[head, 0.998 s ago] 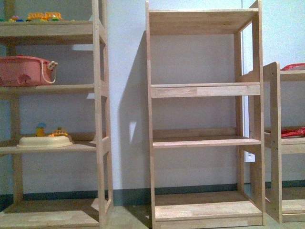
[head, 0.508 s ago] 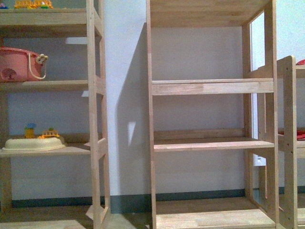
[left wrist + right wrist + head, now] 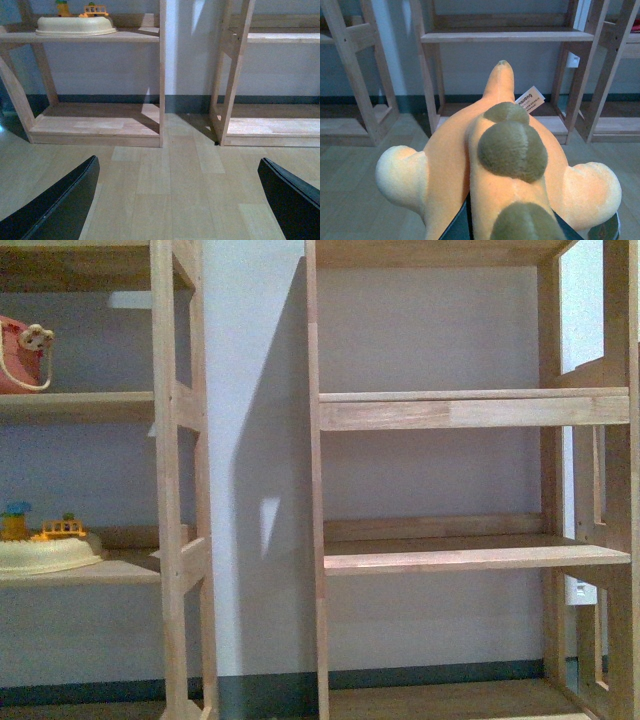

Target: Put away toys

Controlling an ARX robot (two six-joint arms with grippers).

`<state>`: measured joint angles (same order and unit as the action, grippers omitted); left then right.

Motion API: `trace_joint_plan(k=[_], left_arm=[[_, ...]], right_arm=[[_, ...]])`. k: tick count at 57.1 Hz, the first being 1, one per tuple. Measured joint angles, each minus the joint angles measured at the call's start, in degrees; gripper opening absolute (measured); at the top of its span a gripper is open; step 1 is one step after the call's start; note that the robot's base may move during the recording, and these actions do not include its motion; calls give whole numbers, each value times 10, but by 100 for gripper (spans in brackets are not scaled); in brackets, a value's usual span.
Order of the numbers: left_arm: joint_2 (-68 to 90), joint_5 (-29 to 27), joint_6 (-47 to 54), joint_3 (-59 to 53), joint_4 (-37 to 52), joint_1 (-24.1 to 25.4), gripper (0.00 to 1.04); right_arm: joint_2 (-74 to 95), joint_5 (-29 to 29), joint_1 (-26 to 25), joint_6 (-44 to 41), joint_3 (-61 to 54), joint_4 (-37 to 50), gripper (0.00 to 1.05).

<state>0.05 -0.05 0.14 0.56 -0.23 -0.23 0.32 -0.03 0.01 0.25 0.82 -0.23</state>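
An orange-yellow plush toy (image 3: 502, 145) with olive-green patches and pale stubby limbs fills the right wrist view. My right gripper (image 3: 512, 222) is shut on it, and its dark fingers (image 3: 461, 226) show on either side of the toy's body. A white label (image 3: 530, 99) sticks out near the toy's far end. My left gripper (image 3: 177, 200) is open above the bare wooden floor (image 3: 170, 170), its black fingers (image 3: 55, 205) wide apart with nothing between them. Neither gripper shows in the front view.
A tall wooden shelf unit (image 3: 470, 552) stands straight ahead against the wall, its boards bare. A second unit to the left holds a cream tub (image 3: 40, 552) with small toys and a pink basket (image 3: 18, 355). A third unit's post (image 3: 620, 440) is at the right edge.
The shelves have grown larger in the front view and the left unit has slid toward the left edge, so the view has moved closer to the middle shelf unit.
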Motion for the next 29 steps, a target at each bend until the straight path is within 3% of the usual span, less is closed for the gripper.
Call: trace_joint_plan(k=[29], left_arm=[[0,0,0,0,0,0,98]], right_arm=[[0,0,0,0,0,0,8]])
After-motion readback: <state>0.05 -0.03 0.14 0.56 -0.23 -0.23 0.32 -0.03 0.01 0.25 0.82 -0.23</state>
